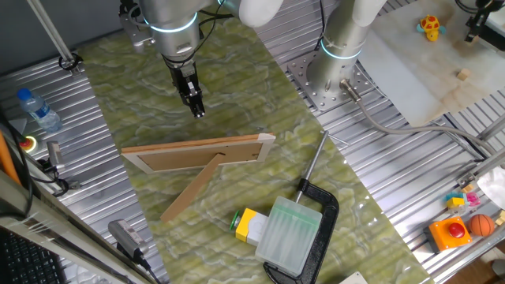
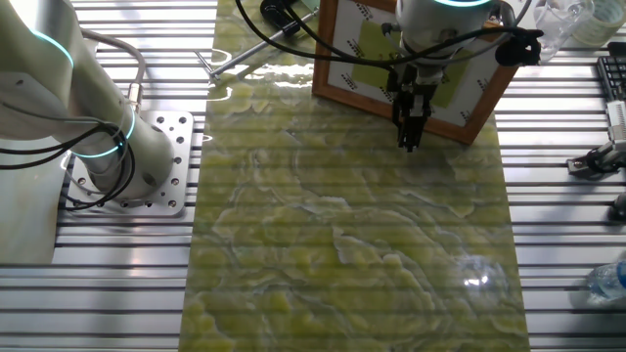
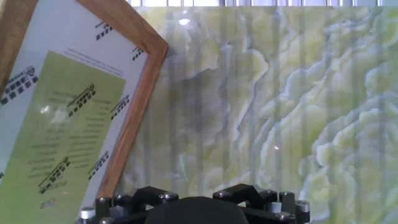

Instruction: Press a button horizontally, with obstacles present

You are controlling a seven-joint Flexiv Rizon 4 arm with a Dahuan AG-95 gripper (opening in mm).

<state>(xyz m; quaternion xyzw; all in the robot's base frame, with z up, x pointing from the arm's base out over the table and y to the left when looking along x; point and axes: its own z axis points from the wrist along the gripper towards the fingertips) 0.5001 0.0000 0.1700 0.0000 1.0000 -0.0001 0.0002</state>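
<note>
The button has a small green cap (image 1: 235, 223) on a yellow box (image 1: 252, 226), joined to a translucent pale-green ribbed block (image 1: 289, 237); it lies near the mat's front, cap facing left. The light-wood picture frame (image 1: 197, 152) stands upright between it and my gripper, with its prop strut (image 1: 192, 192) slanting toward the front. My gripper (image 1: 199, 111) hangs behind the frame, pointing down above the mat. In the other fixed view my gripper (image 2: 409, 143) is just in front of the frame's face (image 2: 372, 49), its fingers together with no gap and holding nothing. The button is hidden there. The hand view shows the frame's corner (image 3: 134, 118).
A black C-clamp (image 1: 324, 225) wraps around the ribbed block, its screw rod (image 1: 313, 160) reaching toward the arm base (image 1: 331, 83). A red dome button on an orange box (image 1: 455, 231) sits far right. A water bottle (image 1: 38, 109) stands at the left.
</note>
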